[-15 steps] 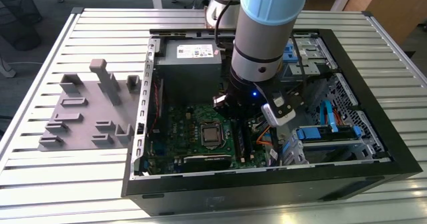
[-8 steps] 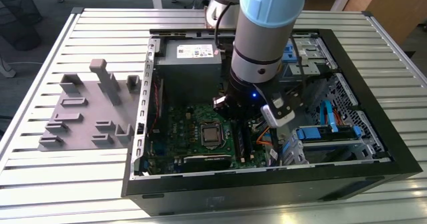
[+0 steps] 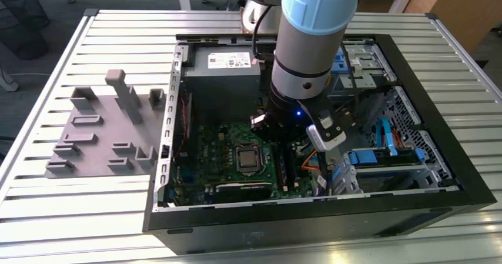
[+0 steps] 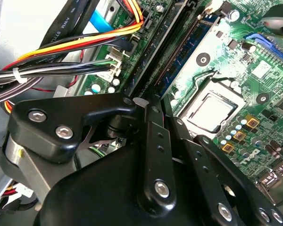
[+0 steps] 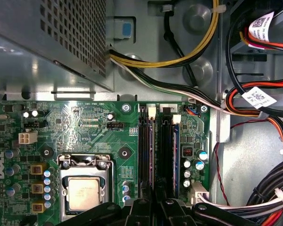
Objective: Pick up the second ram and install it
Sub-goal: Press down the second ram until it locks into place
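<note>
My gripper (image 3: 273, 127) is lowered inside the open computer case, right over the memory slots (image 3: 284, 167) beside the processor socket. In both wrist views its dark body (image 4: 148, 101) (image 5: 155, 203) ends at the near end of the black slots (image 5: 146, 150). A long thin green-black ram stick (image 5: 175, 155) stands on edge in the slot on the cable side, and its row of chips (image 4: 179, 61) shows in the second wrist view. I cannot tell whether this stick is the second ram, nor whether the gripper touches it. The gripper's own linkage hides its tips.
A gray plastic fixture (image 3: 102, 129) lies on the slatted table at the exterior view's left. Around the slots are the processor socket (image 5: 82, 193), the power supply (image 3: 223, 70), cable bundles (image 4: 61, 52) and the drive cage (image 3: 377, 155). The case walls (image 3: 314, 217) close in the space.
</note>
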`<state>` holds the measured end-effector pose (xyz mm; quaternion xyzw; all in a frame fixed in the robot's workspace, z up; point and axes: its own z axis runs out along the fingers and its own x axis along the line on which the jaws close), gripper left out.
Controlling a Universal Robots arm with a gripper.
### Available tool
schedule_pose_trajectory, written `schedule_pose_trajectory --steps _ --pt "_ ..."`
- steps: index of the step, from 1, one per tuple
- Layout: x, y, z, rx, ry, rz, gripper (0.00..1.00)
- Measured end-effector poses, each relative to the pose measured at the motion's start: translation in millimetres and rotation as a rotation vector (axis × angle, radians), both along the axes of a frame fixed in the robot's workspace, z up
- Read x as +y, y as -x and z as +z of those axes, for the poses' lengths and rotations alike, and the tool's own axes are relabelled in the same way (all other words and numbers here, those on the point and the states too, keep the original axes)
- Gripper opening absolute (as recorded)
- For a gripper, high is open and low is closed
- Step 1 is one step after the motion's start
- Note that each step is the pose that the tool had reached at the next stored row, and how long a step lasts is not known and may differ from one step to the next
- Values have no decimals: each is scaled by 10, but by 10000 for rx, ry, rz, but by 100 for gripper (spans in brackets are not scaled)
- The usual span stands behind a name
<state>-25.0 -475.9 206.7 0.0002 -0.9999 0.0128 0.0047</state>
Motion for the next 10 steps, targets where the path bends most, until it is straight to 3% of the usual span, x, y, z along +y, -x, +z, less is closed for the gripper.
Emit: schedule_pose_trajectory --steps 10 --pt "0 0 -9 -1 -2 0 14"
